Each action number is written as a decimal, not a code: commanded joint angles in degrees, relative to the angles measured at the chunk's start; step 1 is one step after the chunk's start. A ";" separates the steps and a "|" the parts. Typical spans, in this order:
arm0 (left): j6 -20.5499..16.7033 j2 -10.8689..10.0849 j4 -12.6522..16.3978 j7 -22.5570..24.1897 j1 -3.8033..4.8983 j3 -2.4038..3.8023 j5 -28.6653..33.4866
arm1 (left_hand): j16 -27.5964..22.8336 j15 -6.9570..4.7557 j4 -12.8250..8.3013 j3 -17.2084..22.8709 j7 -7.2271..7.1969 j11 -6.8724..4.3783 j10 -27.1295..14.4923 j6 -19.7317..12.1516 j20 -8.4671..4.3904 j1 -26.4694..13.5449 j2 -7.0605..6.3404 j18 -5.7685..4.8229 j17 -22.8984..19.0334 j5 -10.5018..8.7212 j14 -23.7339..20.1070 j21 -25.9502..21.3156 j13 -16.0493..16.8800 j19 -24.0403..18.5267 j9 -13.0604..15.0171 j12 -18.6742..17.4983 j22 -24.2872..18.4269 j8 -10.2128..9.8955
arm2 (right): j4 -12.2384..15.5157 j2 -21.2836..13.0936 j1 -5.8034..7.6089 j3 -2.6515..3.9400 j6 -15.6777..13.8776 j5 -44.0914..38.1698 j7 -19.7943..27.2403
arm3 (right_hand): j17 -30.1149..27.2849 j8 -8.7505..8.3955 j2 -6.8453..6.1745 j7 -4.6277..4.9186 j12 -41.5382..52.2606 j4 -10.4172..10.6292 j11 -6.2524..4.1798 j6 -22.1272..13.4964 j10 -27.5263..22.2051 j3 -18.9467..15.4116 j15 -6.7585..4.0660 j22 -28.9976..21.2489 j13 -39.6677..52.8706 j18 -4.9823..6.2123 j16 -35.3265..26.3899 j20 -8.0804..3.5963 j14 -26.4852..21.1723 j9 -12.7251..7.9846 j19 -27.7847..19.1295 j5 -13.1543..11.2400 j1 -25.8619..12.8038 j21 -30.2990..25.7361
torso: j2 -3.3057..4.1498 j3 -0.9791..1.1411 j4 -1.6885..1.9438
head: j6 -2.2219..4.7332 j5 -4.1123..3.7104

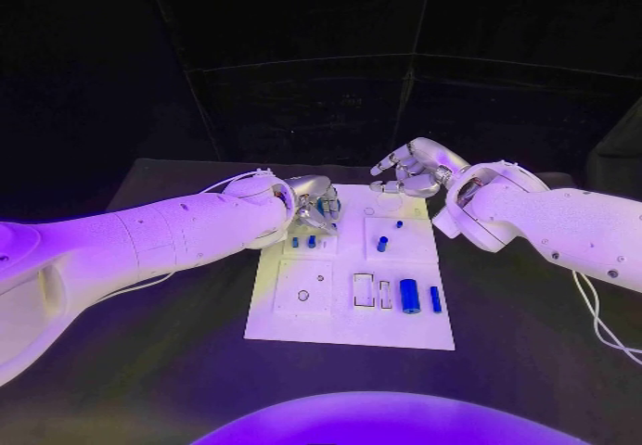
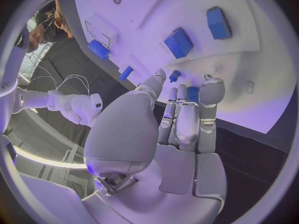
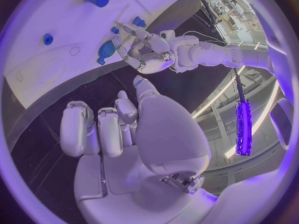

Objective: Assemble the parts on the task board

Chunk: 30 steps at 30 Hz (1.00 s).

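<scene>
Board: task board (image 1: 311,320) at table centre.
Seated: blue pegs (image 1: 302,242) stand upright, 11 o'clock.
Loose: blue cylinder (image 1: 409,296) lying flat, 4 o'clock.
Left hand (image 1: 314,202): fingers partly open, seemingly holding a blue piece.
Right hand (image 1: 417,167): fingers curled, empty.
Progress: judged partial.

Head camera high, looking down, 2 wrist cameras close behind hands, all sharing the task board (image 1: 351,278).

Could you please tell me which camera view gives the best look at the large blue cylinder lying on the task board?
The head view: the large blue cylinder lies unobstructed on the task board, near its front edge. The left wrist view shows it distorted, from an angle. In the right wrist view I cannot identify it with certainty.
</scene>
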 commanded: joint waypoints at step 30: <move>1.49 2.52 -3.12 -0.74 -0.90 0.08 -2.02 | -0.12 -0.54 -1.24 2.02 -0.22 -0.26 3.79 2.72 -0.30 0.28 1.74 -1.92 -1.34 -0.18 0.86 4.10 -3.62 1.90 -2.96 -3.34 4.92 -2.99 | 0.05 0.42 0.11 0.03 -0.14 0.17 0.54 | 1.57 0.15 0.74 0.20 -0.34 0.06 0.01 -0.25 -0.41 -0.09 -0.40 -0.14 -0.19 0.54 -0.20 -0.09 2.75 -0.05 -0.55 0.37 -0.01 -0.31 | -0.04 0.03 0.07 | 0.01 -0.01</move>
